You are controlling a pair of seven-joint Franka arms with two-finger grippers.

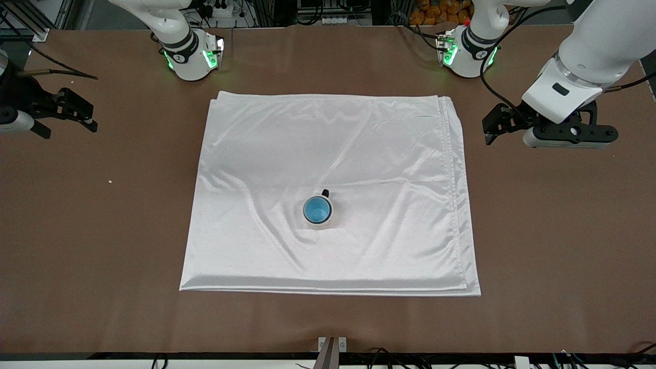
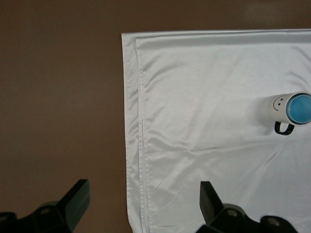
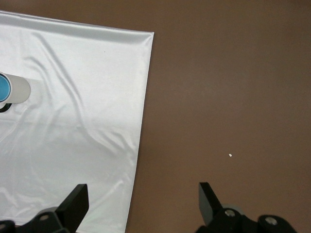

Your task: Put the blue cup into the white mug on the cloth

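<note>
- On the cloth (image 1: 328, 169), roughly at its middle and a little toward the front camera, stands the white mug (image 1: 328, 219) with the blue cup (image 1: 316, 210) already nested inside; only the cup's bright blue interior shows within the mug's rim.
- Judging by this, the placing looks done, and what remains is to keep both arms clear so the stacked pair is not disturbed.
- The left gripper (image 1: 493, 127) hangs over bare table just off the cloth's edge at the left arm's end, fingers spread apart and holding nothing; the mug is well apart from it.
- The right gripper (image 1: 84, 114) hangs over bare table at the right arm's end, well apart from the cloth, its fingers likewise spread and empty.
- In the left wrist view the mug (image 2: 282, 108) shows a small smiley face and its black handle, upright on the wrinkled satin, with the cup's blue (image 2: 299, 108) filling its mouth.
- If any retreat is left, it should go up and away from the cloth, since a snagged fold could tip the mug.
</note>
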